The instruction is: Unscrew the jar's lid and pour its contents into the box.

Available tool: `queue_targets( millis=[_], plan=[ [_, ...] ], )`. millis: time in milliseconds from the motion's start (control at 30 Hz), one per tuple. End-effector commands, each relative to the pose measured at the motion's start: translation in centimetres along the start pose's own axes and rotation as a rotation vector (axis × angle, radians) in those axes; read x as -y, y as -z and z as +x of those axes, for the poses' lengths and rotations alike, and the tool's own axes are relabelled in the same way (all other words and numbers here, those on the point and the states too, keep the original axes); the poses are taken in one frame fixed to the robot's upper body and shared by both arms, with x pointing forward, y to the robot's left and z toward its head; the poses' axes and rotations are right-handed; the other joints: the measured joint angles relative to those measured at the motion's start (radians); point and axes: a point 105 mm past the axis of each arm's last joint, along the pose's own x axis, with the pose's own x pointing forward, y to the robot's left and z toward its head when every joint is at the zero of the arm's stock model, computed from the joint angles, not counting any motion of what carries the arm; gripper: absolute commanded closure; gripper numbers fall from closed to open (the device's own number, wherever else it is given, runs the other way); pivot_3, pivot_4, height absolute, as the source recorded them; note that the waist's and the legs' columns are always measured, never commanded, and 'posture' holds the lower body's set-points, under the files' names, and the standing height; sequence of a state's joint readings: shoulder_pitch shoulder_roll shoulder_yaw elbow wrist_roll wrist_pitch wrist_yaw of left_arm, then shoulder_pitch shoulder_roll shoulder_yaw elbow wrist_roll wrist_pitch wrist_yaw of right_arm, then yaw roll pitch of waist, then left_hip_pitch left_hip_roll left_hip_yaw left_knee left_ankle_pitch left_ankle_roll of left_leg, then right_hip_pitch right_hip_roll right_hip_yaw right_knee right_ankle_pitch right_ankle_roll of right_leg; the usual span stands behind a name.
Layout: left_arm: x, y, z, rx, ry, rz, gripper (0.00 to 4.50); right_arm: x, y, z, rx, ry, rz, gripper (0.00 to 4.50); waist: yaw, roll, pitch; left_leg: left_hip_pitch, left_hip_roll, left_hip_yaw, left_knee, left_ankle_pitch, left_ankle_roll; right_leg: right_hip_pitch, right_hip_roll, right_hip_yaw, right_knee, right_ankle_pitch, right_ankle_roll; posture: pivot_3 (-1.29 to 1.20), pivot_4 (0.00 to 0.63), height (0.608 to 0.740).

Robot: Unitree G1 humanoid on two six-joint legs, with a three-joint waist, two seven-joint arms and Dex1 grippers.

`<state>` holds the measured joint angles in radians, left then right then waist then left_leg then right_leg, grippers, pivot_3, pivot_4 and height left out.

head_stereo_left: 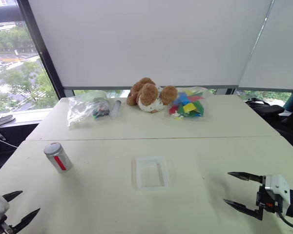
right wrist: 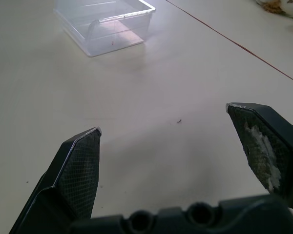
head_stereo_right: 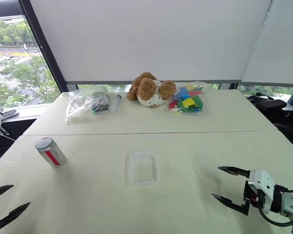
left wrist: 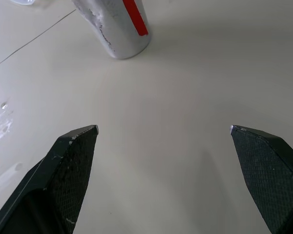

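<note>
Currently, the jar (head_stereo_left: 57,156) is standing upright on the near table (head_stereo_left: 102,195), on the robot's left side, with its red label patch facing the camera. The lid (head_stereo_left: 52,147) is sitting on top of the jar, screwed or resting in place; which of the two cannot be told. The contents are hidden inside the jar.

The box (head_stereo_left: 151,172) is lying flat near the middle of the same table, well apart from the jar and to its right. In the right wrist view the box (right wrist: 105,24) is showing clear walls and a rounded rim.

The left gripper (head_stereo_left: 19,207) is hovering at the near left edge of the table, its two black fingers spread wide with nothing between them. In the left wrist view the left gripper (left wrist: 163,129) is pointing toward the jar (left wrist: 118,24), which is standing ahead of it and clear of both fingers.

The right gripper (head_stereo_left: 233,189) is hovering over the near right part of the table, jaws likewise fully parted and gripping nothing. It is pointing toward the box and is well apart from it.

On the far table, a clear plastic bag (head_stereo_left: 88,108), a brown plush toy (head_stereo_left: 149,94) and a bag of coloured pieces (head_stereo_left: 187,104) are lying in a row below the window blind (head_stereo_left: 151,39).
</note>
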<state>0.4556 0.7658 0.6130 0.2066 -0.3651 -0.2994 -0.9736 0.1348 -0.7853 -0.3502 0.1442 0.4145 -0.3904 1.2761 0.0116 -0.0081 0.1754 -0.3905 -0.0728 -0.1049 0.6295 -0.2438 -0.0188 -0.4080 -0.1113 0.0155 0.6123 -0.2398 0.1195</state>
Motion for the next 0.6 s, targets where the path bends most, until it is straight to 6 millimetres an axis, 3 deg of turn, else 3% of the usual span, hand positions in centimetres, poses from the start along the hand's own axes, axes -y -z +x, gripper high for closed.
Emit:
queue_targets(
  millis=[33,133,233,367,533,600],
  plan=[
    [-0.6,-1.1,-0.5,0.037,-0.047,0.027,0.03,0.5,-0.5,0.2,0.015,-0.005,-0.021,0.0,0.0,0.0,0.0,0.0,0.0,0.0,0.0,0.0,0.0,0.0,0.0,0.0,0.0,0.0,0.0,0.0,0.15,0.74],
    [-0.4,-1.3,-0.8,0.069,-0.079,-0.055,0.03,0.4,-1.6,1.2,0.095,-0.024,-0.019,0.0,0.0,0.0,0.0,0.0,0.0,0.0,0.0,0.0,0.0,0.0,0.0,0.0,0.0,0.0,0.0,0.0,0.15,0.74],
    [-0.4,-1.5,-1.7,0.123,-0.147,-0.21,0.03,0.3,-4.0,2.7,0.242,-0.039,-0.005,0.0,-0.005,0.0,0.0,0.0,0.0,0.0,0.0,0.0,0.0,0.0,0.0,0.0,0.0,0.0,0.0,0.0,0.15,0.74],
    [-0.7,-0.6,-3.9,0.206,-0.417,-0.348,0.03,0.0,-8.0,5.4,0.476,-0.034,0.002,0.0,-0.012,0.0,0.0,0.0,0.001,0.0,0.0,0.0,0.0,0.0,0.0,0.0,0.001,0.0,0.0,0.0,0.15,0.74],
    [2.3,2.7,-5.3,0.185,-0.688,-0.537,0.03,-1.0,-11.7,7.8,0.655,-0.077,0.042,0.0,-0.002,-0.002,0.0,0.0,0.0,0.0,0.0,0.0,0.0,0.0,-0.001,0.0,0.0,-0.001,0.001,0.0,0.15,0.74],
    [3.7,2.4,-4.5,0.2,-0.711,-0.551,0.03,-1.0,-12.3,8.3,0.681,-0.09,0.026,0.0,0.005,-0.006,-0.001,-0.001,-0.001,0.0,0.001,0.0,0.0,0.0,-0.001,0.0,0.0,0.0,0.001,0.0,0.15,0.74]
  ],
)
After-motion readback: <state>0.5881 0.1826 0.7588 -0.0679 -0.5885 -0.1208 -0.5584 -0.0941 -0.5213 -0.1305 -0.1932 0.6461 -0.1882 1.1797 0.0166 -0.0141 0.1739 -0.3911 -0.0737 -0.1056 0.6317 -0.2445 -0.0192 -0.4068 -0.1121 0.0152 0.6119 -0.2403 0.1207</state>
